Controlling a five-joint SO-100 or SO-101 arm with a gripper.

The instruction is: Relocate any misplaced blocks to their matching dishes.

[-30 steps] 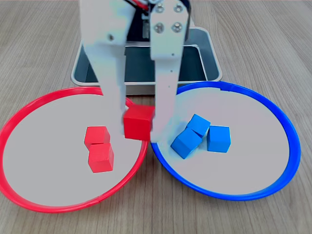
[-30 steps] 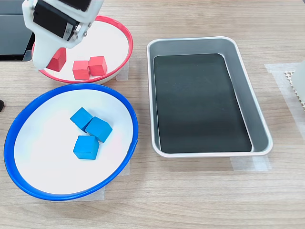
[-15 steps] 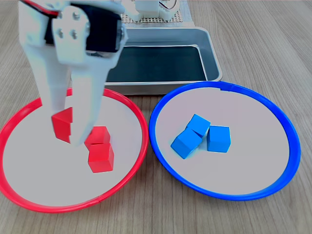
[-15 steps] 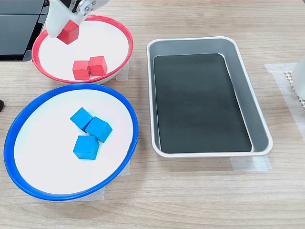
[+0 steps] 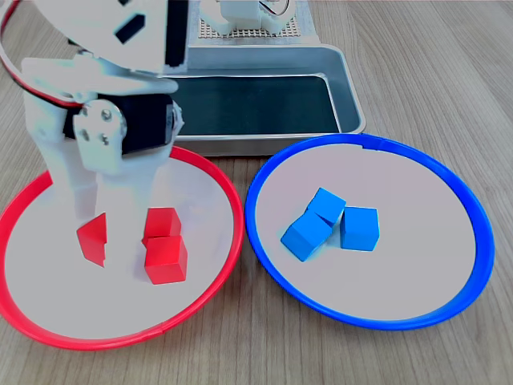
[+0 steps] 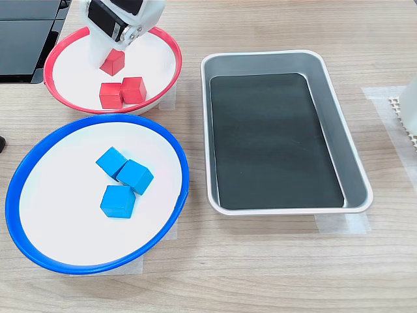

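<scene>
My claw (image 5: 100, 210) hangs low over the red-rimmed dish (image 5: 210, 277), its tips around a red block (image 5: 94, 239) beside two others; whether it grips I cannot tell. Three blue blocks (image 5: 330, 220) sit sorted in the blue-rimmed dish (image 5: 473, 208).

Red dish (image 5: 228, 200) showing a bright red rim, pale grey inside; three red cubes (image 5: 166, 259) lying in it. Blue dish (image 5: 473, 216) showing a blue rim, same pale grey inside, holding three bright blue cubes (image 5: 359, 228). Tray (image 6: 339, 130) showing grey metal with dark bottom. Arm (image 5: 120, 48) showing white with black motors. Table (image 6: 260, 274) showing pale wood grain.
</scene>
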